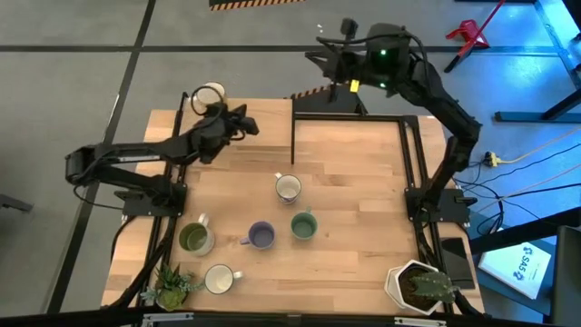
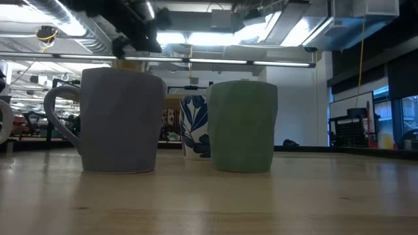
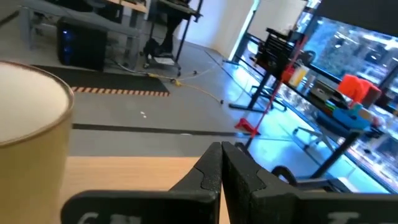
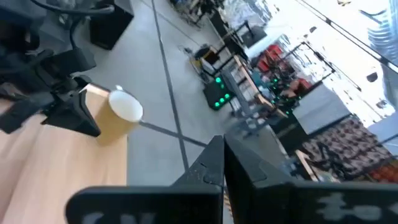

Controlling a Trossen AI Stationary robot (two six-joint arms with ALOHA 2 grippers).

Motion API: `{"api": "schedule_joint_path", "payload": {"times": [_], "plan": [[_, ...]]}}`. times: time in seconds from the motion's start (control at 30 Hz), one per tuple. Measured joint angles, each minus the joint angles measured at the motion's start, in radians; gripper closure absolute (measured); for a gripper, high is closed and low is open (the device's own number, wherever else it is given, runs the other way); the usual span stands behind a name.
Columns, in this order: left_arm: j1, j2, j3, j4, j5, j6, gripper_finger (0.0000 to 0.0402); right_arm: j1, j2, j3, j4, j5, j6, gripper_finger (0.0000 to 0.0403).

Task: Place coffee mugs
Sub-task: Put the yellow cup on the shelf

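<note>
At table's far-left corner, pale yellow mug (image 1: pixel 210 94) half hidden behind left end effector (image 1: pixel 250 123), fingers together, right end effector (image 1: pixel 320 56) likewise.

From above, you look straight down on the whole pale wooden tabletop (image 1: pixel 363 191) and both arms. Your low camera sits at tabletop level, close behind the purple-blue ceramic mug (image 2: pixel 121 121) and the sage green ceramic mug (image 2: pixel 243 126), facing level into the room. Your left wrist camera looks past the tabletop's far edge, with the pale yellow ceramic mug (image 3: pixel 28 143) very near; the right wrist camera shares that mug from farther off.
</note>
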Motion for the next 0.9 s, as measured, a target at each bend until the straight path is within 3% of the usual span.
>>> {"api": "schedule_joint_path", "payload": {"times": [0.2, 0.43, 0.9], "plan": [[0.073, 0.130, 0.000, 0.146, 0.003, 0.032, 0.0402, 0.000, -0.014, 0.000, -0.078, 0.012, -0.002, 0.0403], [0.139, 0.239, 0.000, 0.160, 0.044, 0.023, 0.0402, 0.000, -0.005, -0.002, -0.130, 0.012, -0.003, 0.0403], [0.173, 0.262, 0.000, 0.118, -0.051, 0.101, 0.0401, 0.000, -0.006, -0.002, -0.131, 0.012, -0.005, 0.0403]]}}
